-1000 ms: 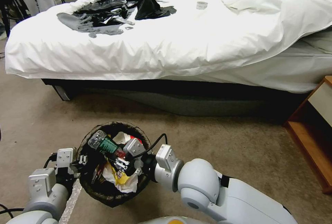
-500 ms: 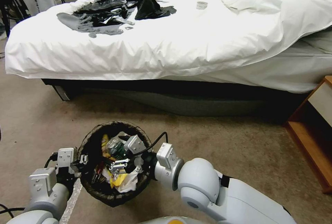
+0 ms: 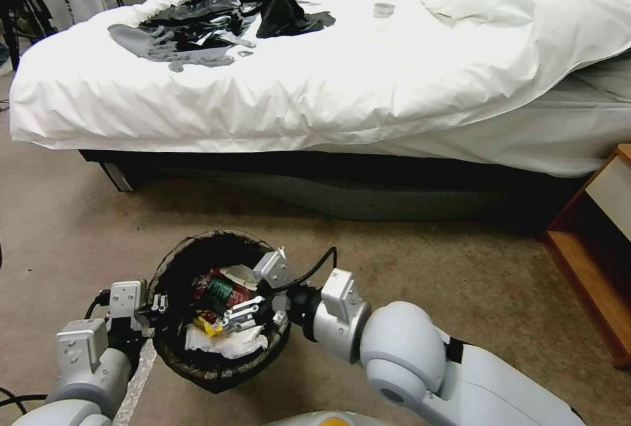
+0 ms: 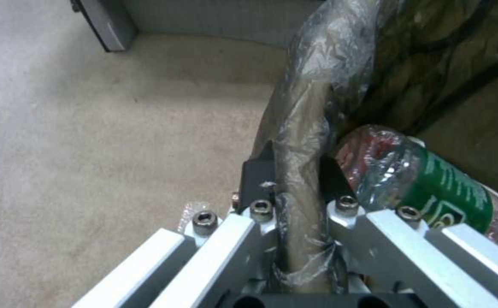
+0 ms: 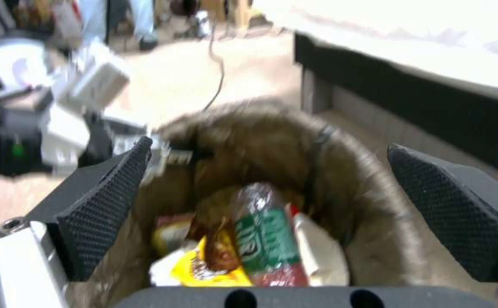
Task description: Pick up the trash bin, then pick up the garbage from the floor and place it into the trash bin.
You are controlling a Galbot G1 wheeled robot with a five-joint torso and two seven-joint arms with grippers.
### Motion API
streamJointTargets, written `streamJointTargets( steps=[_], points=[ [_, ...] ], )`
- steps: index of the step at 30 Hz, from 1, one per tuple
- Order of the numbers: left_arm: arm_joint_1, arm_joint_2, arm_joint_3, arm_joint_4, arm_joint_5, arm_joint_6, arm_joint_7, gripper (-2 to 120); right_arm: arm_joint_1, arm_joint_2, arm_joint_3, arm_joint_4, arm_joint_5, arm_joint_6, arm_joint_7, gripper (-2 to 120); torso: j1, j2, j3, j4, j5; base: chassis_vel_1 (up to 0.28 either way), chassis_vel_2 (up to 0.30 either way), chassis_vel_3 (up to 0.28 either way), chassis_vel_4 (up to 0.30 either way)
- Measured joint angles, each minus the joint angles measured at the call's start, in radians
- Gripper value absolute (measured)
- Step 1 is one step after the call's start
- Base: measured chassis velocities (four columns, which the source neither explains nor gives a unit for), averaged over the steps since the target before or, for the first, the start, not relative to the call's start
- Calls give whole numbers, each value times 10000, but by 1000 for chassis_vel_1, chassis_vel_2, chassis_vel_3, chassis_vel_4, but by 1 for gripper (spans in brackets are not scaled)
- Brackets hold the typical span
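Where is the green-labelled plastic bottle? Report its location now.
In the head view the green-labelled plastic bottle lies inside the trash bin, on the litter, just left of the open right claw; the left claw grips the bin's rim.

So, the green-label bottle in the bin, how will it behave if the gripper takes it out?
The bottle looks like thin clear plastic, so it is probably light and may dent under a firm grip. Its round, shiny body could slip or roll. It lies on loose wrappers in the bin, so it may shift when touched.
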Motion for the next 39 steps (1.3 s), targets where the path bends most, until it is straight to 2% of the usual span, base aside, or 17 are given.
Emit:
streamJointTargets(
  steps=[7, 10, 11, 15, 16, 18, 19, 22, 23, 24, 26, 27, 29, 39],
  points=[
    [-4, 69, -1, 0, -34, 0, 3, 1, -1154, -428, 1362, 815, 103, 1151, 443, 100, 1, 0, 0, -1, 0, 0, 0, 0, 0],
    [-29, 137, 8, 0, -62, 6, 6, 1, -2609, -528, 3047, 1363, 74, 1804, 491, 100, 0, 0, -1, -4, 1, 0, 0, 0, 0],
    [-29, 137, 8, 0, -62, 6, 6, 1, -2609, -528, 3047, 1363, 74, 1804, 491, 100, 0, 0, -1, -4, 1, 0, 0, 0, 0],
    [-96, 219, 44, 0, -113, 23, 25, 1, -3835, -374, 4682, 1854, 7, 2271, 798, 100, 0, 0, 0, -1, -1, 0, 0, 0, 0],
    [-96, 219, 44, 0, -113, 23, 25, 1, -3835, -374, 4682, 1854, 7, 2271, 798, 100, 0, 0, 0, -1, -1, 0, 0, 0, 0],
    [-157, 229, 44, 0, -146, 29, 64, 1, -4449, -78, 5586, 1898, -386, 2413, 881, 100, 1, 0, -1, 2, 0, 0, 0, 0, 0],
    [-219, 214, 24, 0, -204, 29, 86, 1, -5055, 310, 6355, 1865, -1028, 2525, 887, 100, 1, 0, 0, 2, -3, 0, 0, 0, 0],
    [-276, 201, 5, 0, -265, 32, 93, 1, -5637, 747, 6945, 1824, -1703, 2709, 886, 100, 1, 0, -1, 0, 1, 0, 0, 0, 0],
    [-347, 158, -7, 0, -247, 40, 137, 1, -6357, 1305, 7454, 1798, -2441, 3003, 877, 100, 2, 0, 0, -3, -1, 0, 0, 0, 0],
    [-347, 158, -7, 0, -247, 40, 137, 1, -6357, 1305, 7454, 1798, -2441, 3003, 877, 100, 2, 0, 0, -3, -1, 0, 0, 0, 0],
    [-465, 42, -8, 0, 139, -4, 314, 1, -7133, 2071, 7873, 1636, -3530, 3409, 732, 100, 1, 0, -1, -3, -3, 0, 0, 0, 0],
    [-465, 42, -8, 0, 139, -4, 314, 1, -7133, 2071, 7873, 1636, -3530, 3409, 732, 100, 1, 0, -1, -3, -3, 0, 0, 0, 0],
    [-610, -27, -12, 0, 305, -53, 366, 1, -7477, 2552, 8116, 1360, -4292, 3784, 492, 100, 1, 0, -1, 0, 0, 0, 0, 0, 0],
    [-871, -131, -66, 0, 299, -149, 528, 1, -7846, 3285, 8083, 1058, -4847, 4015, 238, 100, 2, 0, -1, 0, -2, 0, 0, 0, 0]
  ],
)
